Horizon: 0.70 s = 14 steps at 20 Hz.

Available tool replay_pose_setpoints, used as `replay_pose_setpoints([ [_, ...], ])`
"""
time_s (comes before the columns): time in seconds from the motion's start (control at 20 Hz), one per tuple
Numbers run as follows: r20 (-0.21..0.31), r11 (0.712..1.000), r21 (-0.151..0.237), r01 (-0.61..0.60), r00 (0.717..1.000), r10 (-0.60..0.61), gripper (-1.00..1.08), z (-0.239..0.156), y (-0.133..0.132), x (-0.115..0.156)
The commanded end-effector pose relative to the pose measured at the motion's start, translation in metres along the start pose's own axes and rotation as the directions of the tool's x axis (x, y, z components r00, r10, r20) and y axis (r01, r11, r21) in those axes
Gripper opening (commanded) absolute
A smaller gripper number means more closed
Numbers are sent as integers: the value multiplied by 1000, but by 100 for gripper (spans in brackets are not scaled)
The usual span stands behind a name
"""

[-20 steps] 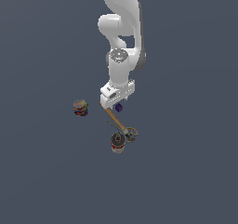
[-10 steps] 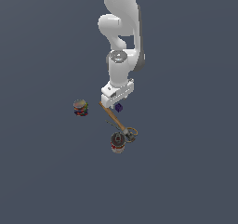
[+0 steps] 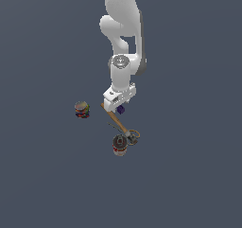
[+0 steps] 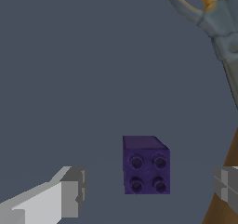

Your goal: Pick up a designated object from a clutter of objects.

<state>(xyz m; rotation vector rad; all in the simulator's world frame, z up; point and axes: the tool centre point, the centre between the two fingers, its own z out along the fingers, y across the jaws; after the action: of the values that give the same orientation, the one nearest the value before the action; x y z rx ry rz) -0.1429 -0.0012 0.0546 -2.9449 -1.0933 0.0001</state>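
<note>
The tiny dark purple cube (image 4: 145,167) lies on the grey floor, studs facing the wrist camera. In the exterior view the cube (image 3: 121,109) shows just under my hand. My gripper (image 4: 148,187) is open, with one finger (image 4: 69,193) on each side of the cube and gaps between them; it is not gripping it. In the exterior view the gripper (image 3: 118,104) hangs straight down over the cube, beside the hammer's handle end.
The wooden-handled hammer (image 3: 116,122) lies diagonally, close to the cube; its handle (image 4: 223,204) shows in the wrist view. A thin ring (image 3: 134,135) and a dark-topped can (image 3: 119,145) sit by the head. The multicoloured striped round thing (image 3: 82,109) stands apart on the exterior view's left.
The gripper has edged slightly lower over the cube. The objects have not moved.
</note>
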Motion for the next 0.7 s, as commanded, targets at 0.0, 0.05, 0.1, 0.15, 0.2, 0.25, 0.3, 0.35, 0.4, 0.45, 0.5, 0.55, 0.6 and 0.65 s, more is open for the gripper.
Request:
replay_pose_setpoints([
  [0.0,0,1000,0,1,1000,-1,100,10,0,0],
  [0.05,0,1000,0,1,1000,-1,100,14,0,-1],
  [0.1,0,1000,0,1,1000,-1,100,18,0,-1],
  [0.15,0,1000,0,2,1000,-2,100,21,-1,-1],
  [0.2,0,1000,0,2,1000,-2,100,24,0,-1],
  [0.25,0,1000,0,2,1000,-2,100,26,0,-1],
  [0.3,1,1000,0,2,1000,-2,100,28,0,-1],
  [0.35,1,1000,0,2,1000,-2,100,30,0,-1],
  [0.4,1,1000,0,2,1000,-2,100,31,0,-1],
  [0.45,1,1000,0,2,1000,-2,100,32,0,-1],
  [0.5,1,1000,0,2,1000,-2,100,33,0,-1],
  [0.55,1,1000,0,2,1000,-2,100,33,0,-1],
  [0.6,1,1000,0,2,1000,-2,-100,33,0,-1],
  [0.65,1,1000,0,2,1000,-2,-100,33,0,-1],
])
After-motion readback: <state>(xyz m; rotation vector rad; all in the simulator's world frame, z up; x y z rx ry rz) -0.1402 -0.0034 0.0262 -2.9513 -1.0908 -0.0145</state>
